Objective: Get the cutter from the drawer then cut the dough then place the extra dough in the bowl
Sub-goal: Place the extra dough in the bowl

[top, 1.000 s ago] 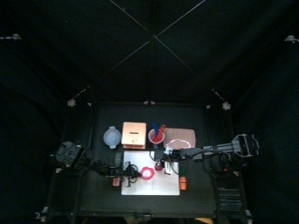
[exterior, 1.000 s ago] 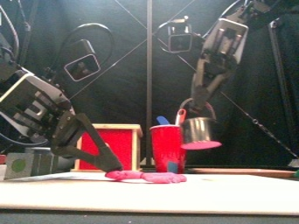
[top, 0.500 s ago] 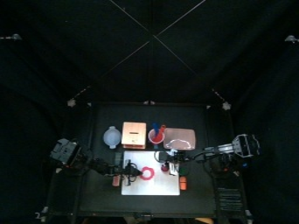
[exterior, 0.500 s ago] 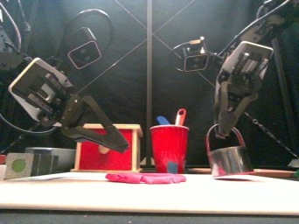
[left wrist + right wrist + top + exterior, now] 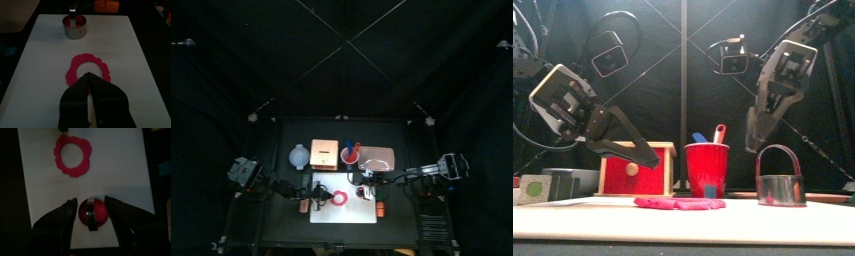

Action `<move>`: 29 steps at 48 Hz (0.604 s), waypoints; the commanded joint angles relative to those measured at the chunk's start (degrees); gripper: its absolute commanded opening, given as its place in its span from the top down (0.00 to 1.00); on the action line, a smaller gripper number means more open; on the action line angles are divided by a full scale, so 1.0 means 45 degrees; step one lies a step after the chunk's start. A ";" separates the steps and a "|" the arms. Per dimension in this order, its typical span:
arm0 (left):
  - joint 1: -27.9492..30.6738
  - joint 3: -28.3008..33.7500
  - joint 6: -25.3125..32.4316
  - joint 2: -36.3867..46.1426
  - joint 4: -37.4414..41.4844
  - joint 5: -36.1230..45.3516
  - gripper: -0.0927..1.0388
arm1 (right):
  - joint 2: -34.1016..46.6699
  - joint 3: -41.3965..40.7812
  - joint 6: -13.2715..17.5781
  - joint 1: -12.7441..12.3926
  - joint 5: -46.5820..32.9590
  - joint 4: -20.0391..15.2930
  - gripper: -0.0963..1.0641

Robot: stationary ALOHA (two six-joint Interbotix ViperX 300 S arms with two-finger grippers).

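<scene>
Cutter [image 5: 780, 188] upright on the board [image 5: 127, 50] beneath spread right hand [image 5: 90, 203]; left hand [image 5: 89, 76] pressed together.

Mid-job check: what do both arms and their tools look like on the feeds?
The left arm and right arm are black, each with a pale cross-plate at the wrist. The left tool has two dark jaws tapering to narrow tips. The right tool has two broad dark jaws with curved inner edges.
</scene>
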State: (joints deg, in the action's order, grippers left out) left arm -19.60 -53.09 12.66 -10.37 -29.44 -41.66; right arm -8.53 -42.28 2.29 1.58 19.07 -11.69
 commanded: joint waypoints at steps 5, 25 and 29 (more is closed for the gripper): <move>0.0039 0.0039 0.0020 0.0684 0.0137 -0.0059 0.56 | -0.0449 0.0742 -0.0020 -0.0020 -0.0527 0.0078 0.20; 0.0371 -0.0117 0.0020 0.2207 0.0312 -0.0059 0.45 | -0.0508 -0.0684 -0.0059 -0.0098 -0.6055 0.0703 0.20; 0.0469 -0.0137 0.0020 0.2285 0.0352 -0.0059 0.39 | -0.0547 -0.1152 -0.0059 -0.0098 -0.6973 0.0723 0.20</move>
State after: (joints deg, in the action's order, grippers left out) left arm -18.02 -54.14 12.74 -1.41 -28.30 -41.66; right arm -8.96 -46.67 2.11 1.32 -8.44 -8.53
